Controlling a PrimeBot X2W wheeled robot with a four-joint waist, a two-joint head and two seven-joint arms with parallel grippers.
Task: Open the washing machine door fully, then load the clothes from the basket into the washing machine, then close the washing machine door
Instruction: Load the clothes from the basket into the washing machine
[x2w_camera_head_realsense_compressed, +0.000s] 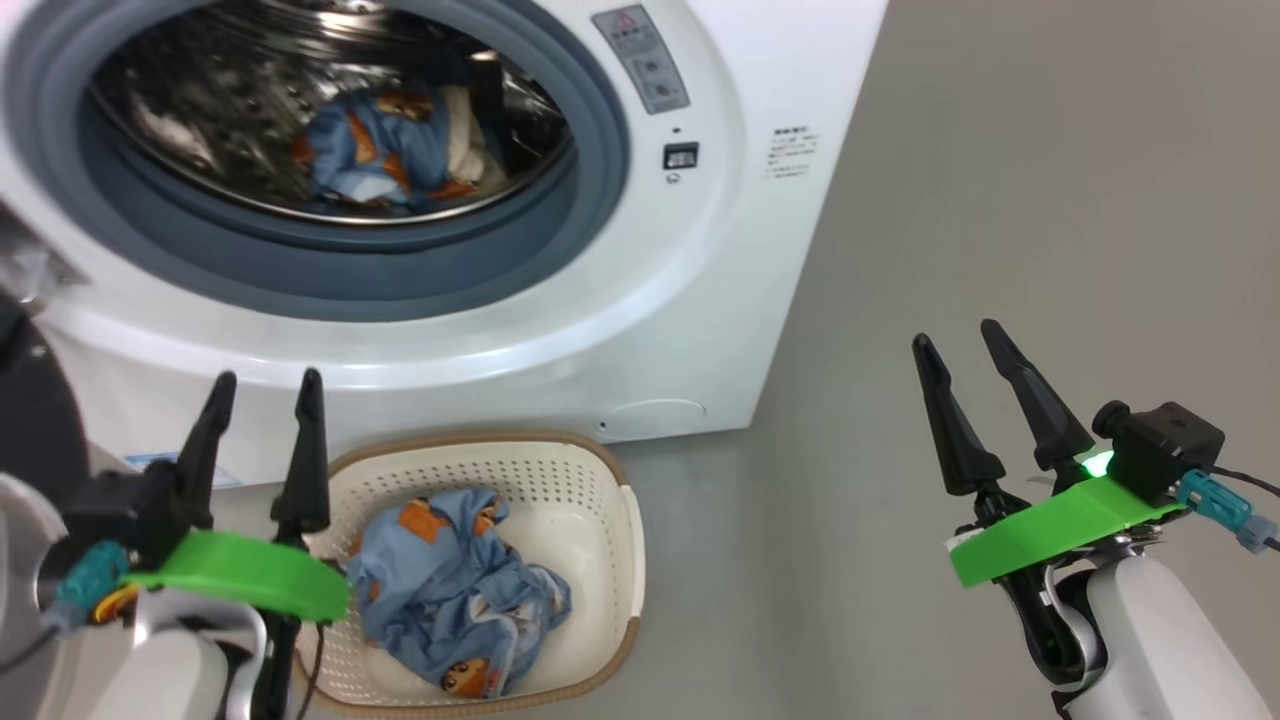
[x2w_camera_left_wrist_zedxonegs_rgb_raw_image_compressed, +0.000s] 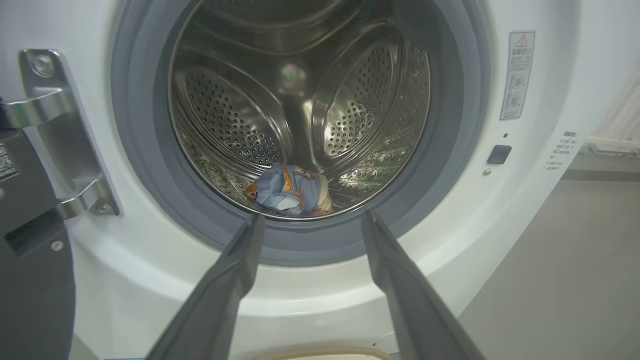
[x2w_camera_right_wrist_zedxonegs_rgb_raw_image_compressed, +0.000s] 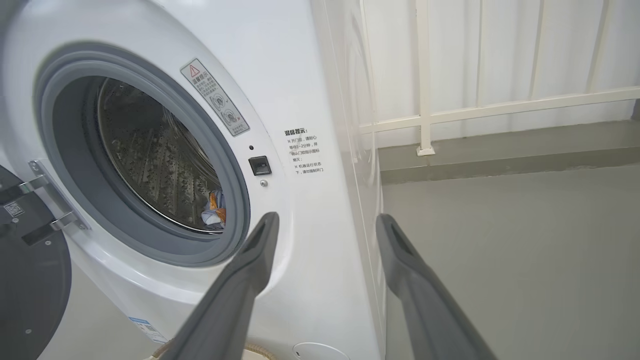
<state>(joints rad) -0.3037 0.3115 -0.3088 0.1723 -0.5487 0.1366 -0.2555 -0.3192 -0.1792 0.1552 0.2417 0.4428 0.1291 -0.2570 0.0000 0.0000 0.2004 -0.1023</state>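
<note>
The white washing machine (x2w_camera_head_realsense_compressed: 720, 250) stands with its door (x2w_camera_head_realsense_compressed: 35, 420) swung wide to the left, its dark inner side (x2w_camera_right_wrist_zedxonegs_rgb_raw_image_compressed: 30, 295) hanging on the steel hinge (x2w_camera_left_wrist_zedxonegs_rgb_raw_image_compressed: 75, 150). One blue and orange garment (x2w_camera_head_realsense_compressed: 385, 145) lies low in the steel drum (x2w_camera_left_wrist_zedxonegs_rgb_raw_image_compressed: 300, 100), where the wrist views catch it too (x2w_camera_left_wrist_zedxonegs_rgb_raw_image_compressed: 287, 192) (x2w_camera_right_wrist_zedxonegs_rgb_raw_image_compressed: 215, 210). The cream basket (x2w_camera_head_realsense_compressed: 610, 560) sits on the floor before the machine and holds more blue clothes (x2w_camera_head_realsense_compressed: 455, 590). My left gripper (x2w_camera_head_realsense_compressed: 262, 385) is open above the basket's left rim, holding nothing. My right gripper (x2w_camera_head_realsense_compressed: 958, 340) is open over the floor at the right, also holding nothing.
Grey floor (x2w_camera_head_realsense_compressed: 1050, 200) stretches to the right of the machine. A white railing and wall (x2w_camera_right_wrist_zedxonegs_rgb_raw_image_compressed: 475, 105) stand behind it. A warning label (x2w_camera_head_realsense_compressed: 640, 60) and the door latch slot (x2w_camera_head_realsense_compressed: 681, 156) sit right of the drum opening.
</note>
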